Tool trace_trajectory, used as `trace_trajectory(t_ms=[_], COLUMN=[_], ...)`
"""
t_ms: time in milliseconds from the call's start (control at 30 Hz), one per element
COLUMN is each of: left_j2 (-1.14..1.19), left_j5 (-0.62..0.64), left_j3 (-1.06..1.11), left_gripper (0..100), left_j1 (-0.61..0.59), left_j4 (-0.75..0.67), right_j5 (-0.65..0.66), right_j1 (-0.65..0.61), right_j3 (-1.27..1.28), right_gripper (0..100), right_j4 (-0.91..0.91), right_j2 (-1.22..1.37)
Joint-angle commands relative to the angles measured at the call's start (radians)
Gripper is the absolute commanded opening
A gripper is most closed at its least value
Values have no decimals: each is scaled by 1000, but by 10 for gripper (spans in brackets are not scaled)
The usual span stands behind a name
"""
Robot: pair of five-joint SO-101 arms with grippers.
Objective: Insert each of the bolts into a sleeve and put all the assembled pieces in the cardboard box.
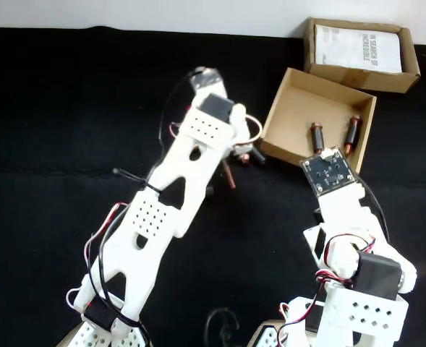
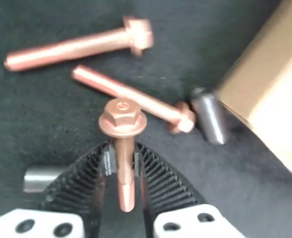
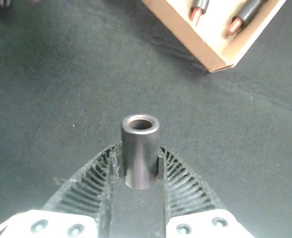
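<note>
Currently bolt [image 2: 122, 121] gripped in left hand [image 2: 122, 154], sleeve [image 3: 140, 144] upright in right hand [image 3: 139, 161]

We see a black, matte cloth-covered tabletop [image 1: 46, 108] with a faint crease running across it. Past its far edge lies a plain white strip [image 1: 126, 13]; wall or floor, we cannot tell. Even light, soft shadows.

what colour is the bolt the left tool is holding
Copper; the bolt shows best in the left wrist view.
</note>
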Motion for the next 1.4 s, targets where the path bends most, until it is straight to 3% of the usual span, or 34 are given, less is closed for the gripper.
trace_trajectory(t_ms=[0,233,400,533,700,767,867,967,1033,1233,1367], left_j2=[-134,-266,-364,-444,-556,-608,-719,-871,-980,-1242,-1360], left_j5=[-129,-347,-465,-482,-493,-566,-664,-672,-672,-667,-609], left_j3=[-41,-38,-38,-38,-36,-18,99,303,463,829,952], left_gripper=[9,9,9,9,9,9,9,9,9,9,9], left_j1=[-5,12,59,101,133,143,157,159,159,157,150], left_j4=[9,11,11,11,17,17,17,17,14,9,3], right_j5=[2,176,175,173,173,173,173,169,77,-448,-597], right_j1=[2,-59,-79,-94,-94,-99,-122,-131,-130,-131,-148], right_j3=[-41,-38,-5,91,211,252,294,298,300,294,297], right_gripper=[6,6,6,6,6,6,6,6,6,6,6], right_j4=[-25,-15,-45,-124,-280,-340,-464,-616,-725,-924,-978], right_j2=[1,-1,5,-1,-1,-1,1,-1,-1,-1,-2])
